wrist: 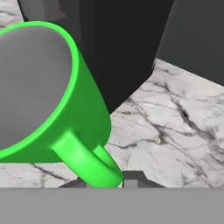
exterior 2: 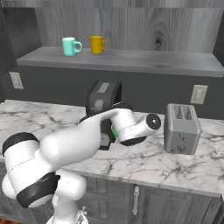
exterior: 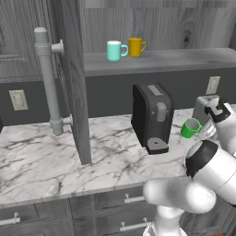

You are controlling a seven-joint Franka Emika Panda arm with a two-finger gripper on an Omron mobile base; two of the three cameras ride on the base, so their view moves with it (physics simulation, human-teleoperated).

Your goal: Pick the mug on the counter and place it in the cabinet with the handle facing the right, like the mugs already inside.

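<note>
The green mug (exterior: 190,127) is seen lifted off the tabletop (exterior: 41,159), tilted, at about 3 o'clock in the left base view, just to the right of the black coffee machine (exterior: 151,115) and in front of the toaster (exterior: 204,107). In the hand view the mug (wrist: 57,105) is shown very close, its pale grey interior turned toward 9 o'clock and its handle (wrist: 87,162) pointing down toward 6 o'clock, right at the tool (wrist: 105,181). The tool's fingertips are mostly hidden at the bottom edge, so whether they are clenched on the handle cannot be told for certain, though the mug is carried clear of the marble and nothing else is seen supporting it. In the right base view only a sliver of the green mug (exterior 2: 113,131) is visible behind the white wrist, near the centre, with the coffee machine (exterior 2: 103,103) behind it and the toaster (exterior 2: 181,127) well apart at 3 o'clock. The cabinet (exterior: 184,27) is open, its door (exterior: 73,83) swung out toward 9 o'clock with the thick grey door handle (exterior: 48,78) on it. On the shelf (exterior: 175,60), toward 12 o'clock, the teal mug (exterior: 115,50) and the yellow-orange mug (exterior: 135,47) are set just beside each other, upright, both handles turned to the right. Wall outlets (exterior: 18,99) are mounted on the dark backsplash.
</note>
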